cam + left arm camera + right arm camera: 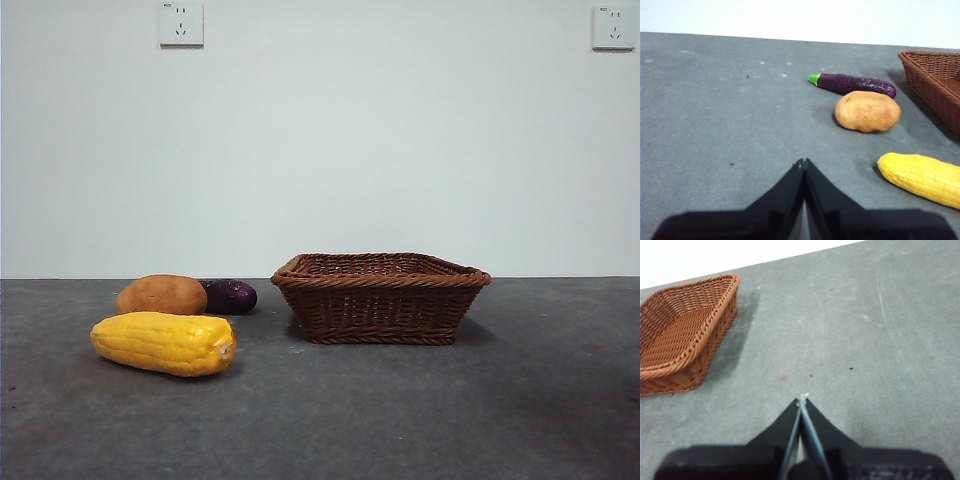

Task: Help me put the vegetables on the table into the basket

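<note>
The basket (380, 297) stands on the table (500, 410), right of the three vegetables and apart from them. What shows of its inside in the front view and in both wrist views is bare weave with nothing lying in it, though part of its floor is hidden behind the near rim. The side of the basket (936, 85) shows in the left wrist view, and one flaring corner of the basket (680, 340) shows in the right wrist view.

All three vegetables lie on the table outside the basket. The corn (164, 343) lies nearest the front camera, on its side. Behind it sits the potato (162, 295), and the eggplant (230, 296) lies just beside the potato, touching it or nearly so, on the side toward the basket in the front view. From the left wrist the eggplant (852, 84) shows its green stem pointing away from the basket, with the potato (867, 111) against it and the corn (922, 178) a little apart.

The left gripper (804, 162) has its jaws pressed together, holding nothing, above bare table beside the vegetables. The right gripper (803, 400) is likewise closed and empty, over bare table near the basket.
</note>
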Motion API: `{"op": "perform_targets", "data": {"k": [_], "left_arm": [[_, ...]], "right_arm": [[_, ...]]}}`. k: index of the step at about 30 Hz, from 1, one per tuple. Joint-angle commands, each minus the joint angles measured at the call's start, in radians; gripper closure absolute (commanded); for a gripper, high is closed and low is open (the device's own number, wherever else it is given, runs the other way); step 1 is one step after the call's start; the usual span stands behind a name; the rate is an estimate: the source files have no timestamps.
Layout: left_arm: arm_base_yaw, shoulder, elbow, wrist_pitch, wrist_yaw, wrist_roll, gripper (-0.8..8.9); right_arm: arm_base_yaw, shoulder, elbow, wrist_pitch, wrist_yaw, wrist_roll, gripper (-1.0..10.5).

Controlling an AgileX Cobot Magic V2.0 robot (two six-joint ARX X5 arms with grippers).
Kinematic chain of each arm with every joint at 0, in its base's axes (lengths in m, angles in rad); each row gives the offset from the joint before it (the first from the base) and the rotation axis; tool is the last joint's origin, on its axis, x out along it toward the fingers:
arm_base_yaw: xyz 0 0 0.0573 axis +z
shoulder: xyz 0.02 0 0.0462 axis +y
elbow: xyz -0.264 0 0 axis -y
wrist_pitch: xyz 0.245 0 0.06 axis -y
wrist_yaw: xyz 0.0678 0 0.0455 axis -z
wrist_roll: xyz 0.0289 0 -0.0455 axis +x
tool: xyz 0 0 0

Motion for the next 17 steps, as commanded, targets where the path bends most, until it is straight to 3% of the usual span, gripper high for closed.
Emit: {"op": "perform_targets", "data": {"k": [1,5,8,13,17], "left_arm": [[-0.005,0.001,-0.011,0.007,0.001,-0.014,8.18],[-0.005,0.002,0.022,-0.033,0.054,-0.061,8.2],[-0.005,0.011,0.129,-0.138,0.061,-0.127,8.2],[-0.005,0.089,0.351,-0.249,0.151,-0.147,8.2],[-0.005,0.173,0.465,-0.304,0.2,-0.134,8.2]], "right_arm": [[0.0,-0.002,-0.006,0.042,-0.003,0.016,9.5],[0.0,-0.001,0.022,0.06,-0.045,0.167,9.6],[0.0,0.002,0.105,0.057,-0.055,0.169,9.6],[0.0,0.124,0.348,-0.029,-0.083,0.162,9.6],[0.0,0.25,0.503,-0.134,-0.136,0.087,9.6]]}}
